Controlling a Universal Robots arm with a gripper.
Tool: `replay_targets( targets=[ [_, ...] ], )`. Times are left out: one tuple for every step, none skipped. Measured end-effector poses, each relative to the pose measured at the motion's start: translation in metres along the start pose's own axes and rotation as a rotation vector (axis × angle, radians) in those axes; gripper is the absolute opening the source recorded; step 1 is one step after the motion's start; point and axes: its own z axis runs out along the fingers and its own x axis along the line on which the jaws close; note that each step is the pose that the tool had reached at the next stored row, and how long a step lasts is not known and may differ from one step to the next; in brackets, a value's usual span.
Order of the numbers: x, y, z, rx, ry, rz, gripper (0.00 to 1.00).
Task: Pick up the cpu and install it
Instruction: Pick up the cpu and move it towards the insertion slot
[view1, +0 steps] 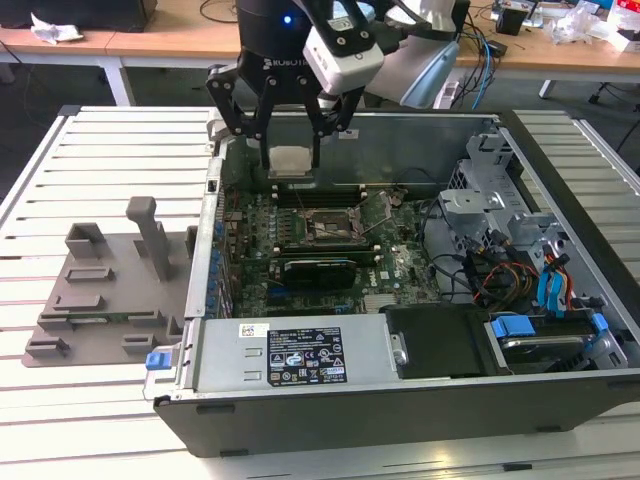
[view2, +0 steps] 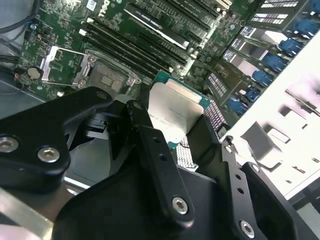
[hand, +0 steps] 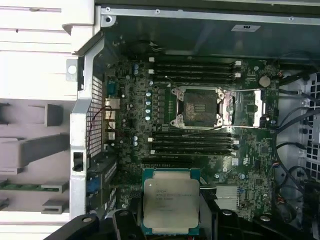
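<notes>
My pincer (view1: 291, 158) is closed on the cpu (view1: 292, 165), a small flat square chip with a shiny silver metal top and a thin pale edge. I pinch it by two opposite edges between my black fingers (view2: 141, 131). It hangs in the air, silver side up, inside the open dark metal computer case (view1: 400, 405), which lies on its side on the white slatted table (view1: 60, 170).

In the exterior view the chip sits above the green motherboard (view1: 300, 272), near the case's far wall. It is apart from the black square socket (hand: 197, 106), whose metal retaining plate (hand: 250, 106) is swung open to one side. The grey plastic tray (view1: 100, 300) lies outside the case, on the exterior view's left.

I judge the step in hand to be carrying the chip across to that socket. The hold is on thin edges only, so I want it firm but not crushing, and I want the chip level so it cannot slide out. In the first wrist view its sides run nearly parallel to the socket frame, and that squareness is worth guarding. I should travel high enough to clear the dark memory slots (hand: 192, 70) and the raised plate. I cannot tell whether the chip's corner mark matches the socket's.
</notes>
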Motion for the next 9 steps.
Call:
replay_targets(
  targets=[
    [-0.0091,0.005,0.0044,-0.0001,0.0029,0.0,0.55],
    [-0.0161,0.0064,0.0066,-0.0003,0.004,0.0,0.55],
    [-0.0224,0.0081,0.0096,-0.0003,0.0061,0.0,0.55],
    [-0.0261,0.0087,0.0115,-0.0004,0.0071,0.0,0.55],
    [-0.0283,0.0088,0.0127,-0.0005,0.0075,0.0,0.55],
    [-0.0296,0.0089,0.0134,-0.0005,0.0079,0.0,0.55],
    [-0.0307,0.009,0.014,-0.0005,0.0082,0.0,0.55],
    [-0.0325,0.0091,0.0149,-0.0005,0.0085,0.0,0.55],
    [-0.035,0.0092,0.0161,-0.0005,0.0089,0.0,0.55]
  ],
)
